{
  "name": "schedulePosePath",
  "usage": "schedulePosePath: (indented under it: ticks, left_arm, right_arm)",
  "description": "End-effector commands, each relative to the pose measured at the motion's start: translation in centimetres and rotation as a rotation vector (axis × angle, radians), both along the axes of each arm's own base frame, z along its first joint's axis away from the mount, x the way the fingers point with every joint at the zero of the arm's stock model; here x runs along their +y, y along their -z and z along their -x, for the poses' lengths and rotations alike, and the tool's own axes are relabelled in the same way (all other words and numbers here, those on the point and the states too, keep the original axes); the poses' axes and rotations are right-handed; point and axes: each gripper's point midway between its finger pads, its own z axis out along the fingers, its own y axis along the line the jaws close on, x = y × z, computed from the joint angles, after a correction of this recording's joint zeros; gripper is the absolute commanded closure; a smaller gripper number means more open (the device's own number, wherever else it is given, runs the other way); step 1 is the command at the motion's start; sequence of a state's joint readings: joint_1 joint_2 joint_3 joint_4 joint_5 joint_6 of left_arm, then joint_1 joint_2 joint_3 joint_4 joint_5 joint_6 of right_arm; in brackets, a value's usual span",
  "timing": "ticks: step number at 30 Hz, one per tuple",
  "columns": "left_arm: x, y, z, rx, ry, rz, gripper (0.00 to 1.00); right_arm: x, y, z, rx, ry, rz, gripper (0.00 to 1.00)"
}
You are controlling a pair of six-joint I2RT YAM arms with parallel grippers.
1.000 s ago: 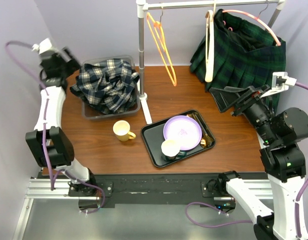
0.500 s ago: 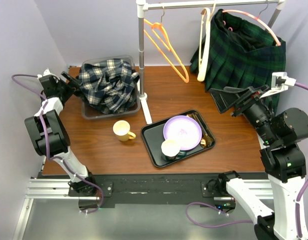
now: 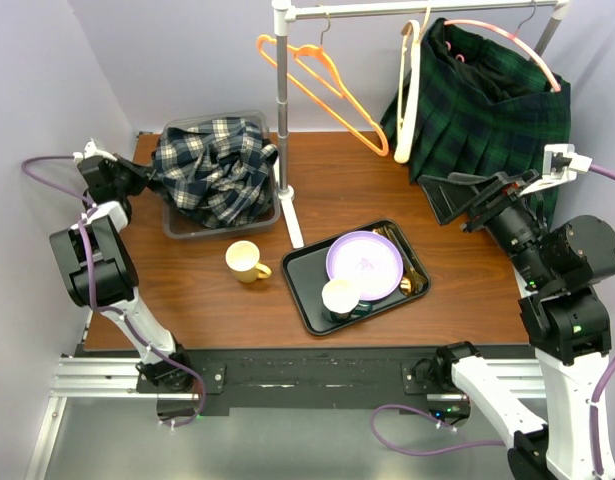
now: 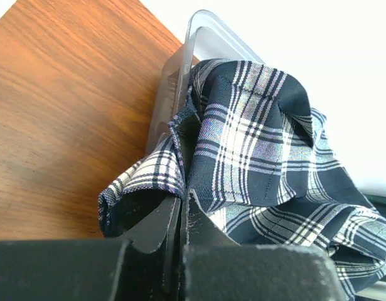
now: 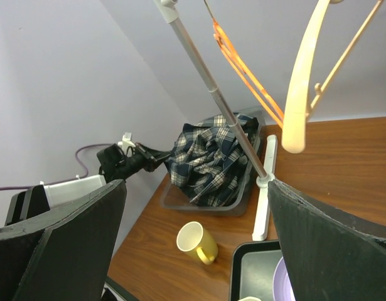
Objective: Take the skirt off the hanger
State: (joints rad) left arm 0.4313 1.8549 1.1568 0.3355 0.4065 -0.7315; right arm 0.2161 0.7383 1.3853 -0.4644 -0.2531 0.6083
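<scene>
The left gripper has closed on the edge of the plaid skirt filling the bin.

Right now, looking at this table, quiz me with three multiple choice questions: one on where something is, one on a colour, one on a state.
1. Where does the yellow mug stand?
A. In the clear bin
B. On the table, left of the black tray
C. On the purple plate

2. What colour is the skirt on the pink hanger?
A. Dark green plaid
B. Red
C. Plain white

3. How does the right gripper stand?
A. Shut on the skirt
B. Shut on a hanger
C. Open and empty

Answers:
1. B, the mug sits on bare wood beside the tray.
2. A, the hanging cloth is dark green tartan.
3. C, its fingers stand wide apart with nothing between them.
</scene>
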Motion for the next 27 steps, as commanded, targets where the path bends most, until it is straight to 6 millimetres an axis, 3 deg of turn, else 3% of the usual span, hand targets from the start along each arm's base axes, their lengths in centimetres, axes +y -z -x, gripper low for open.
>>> schedulePosePath:
  ticks: [1, 3, 4, 6, 8, 9, 10, 11, 12, 14, 15, 17, 18, 21, 23, 26, 27]
  left_arm:
    - [-0.4, -6.7, -0.9, -0.156, 0.035, -0.066, 1.00]
    - [-1.0, -8.7, -0.9, -0.184, 0.048, -0.098, 1.00]
    - [-2.5, -10.7, -1.2, -0.216, 0.079, -0.135, 1.00]
    - [-4.4, -12.6, -1.4, -0.247, 0.124, -0.167, 1.00]
    - [-8.3, -14.6, -1.8, -0.294, 0.203, -0.200, 1.00]
    - [-9.8, -14.8, -2.0, -0.302, 0.233, -0.211, 1.00]
    - [-12.9, -14.6, -2.3, -0.304, 0.291, -0.235, 1.00]
    - [-14.2, -14.0, -2.6, -0.294, 0.307, -0.244, 1.00]
    - [-16.5, -13.1, -2.8, -0.282, 0.336, -0.255, 1.00]
    - [-18.2, -8.9, -3.4, -0.205, 0.355, -0.242, 1.00]
    - [-19.1, -5.3, -3.9, -0.133, 0.352, -0.224, 1.00]
    - [-19.1, 0.6, -3.4, -0.004, 0.330, -0.199, 1.00]
    - [-18.1, 5.5, -2.7, 0.122, 0.284, -0.197, 1.00]
    - [-15.0, 12.2, -1.0, 0.342, 0.157, -0.277, 1.00]
    - [-14.1, 13.6, 0.1, 0.405, 0.129, -0.305, 1.00]
    - [-13.3, 11.6, 0.0, 0.387, 0.082, -0.331, 1.00]
    - [-13.1, 9.3, -0.9, 0.343, 0.070, -0.338, 0.98]
  right_arm:
    - [-0.1, -0.9, 0.2, -0.034, 0.006, 0.010, 0.01]
    - [-0.1, -0.9, 0.2, -0.034, 0.005, 0.010, 0.01]
    - [-0.1, -0.9, 0.2, -0.032, 0.003, 0.011, 0.01]
    - [0.0, -0.9, 0.3, -0.031, -0.004, 0.009, 0.01]
    - [0.1, -0.8, 0.2, -0.030, -0.004, 0.006, 0.01]
    - [0.1, -0.6, 0.0, -0.023, -0.006, 0.007, 0.01]
    - [0.2, -0.6, 0.1, -0.024, -0.012, 0.004, 0.01]
    - [0.3, -0.5, 0.1, -0.023, -0.014, 0.003, 0.01]
    - [0.3, -0.4, 0.1, -0.020, -0.016, 0.004, 0.01]
    - [0.2, -0.5, 0.1, -0.024, -0.011, 0.005, 0.01]
    - [0.1, -0.4, 0.1, -0.023, -0.006, 0.006, 0.01]
    - [-0.1, -0.4, 0.2, -0.024, 0.004, 0.013, 0.01]
    - [-0.2, -0.6, 0.3, -0.029, 0.010, 0.016, 0.01]
    - [-0.3, -0.6, 0.4, -0.028, 0.018, 0.026, 0.01]
    - [-0.4, -0.5, 0.4, -0.025, 0.020, 0.028, 0.01]
    - [-0.2, -0.6, 0.4, -0.025, 0.009, 0.022, 0.01]
    - [-0.1, -0.6, 0.4, -0.026, 0.005, 0.021, 0.01]
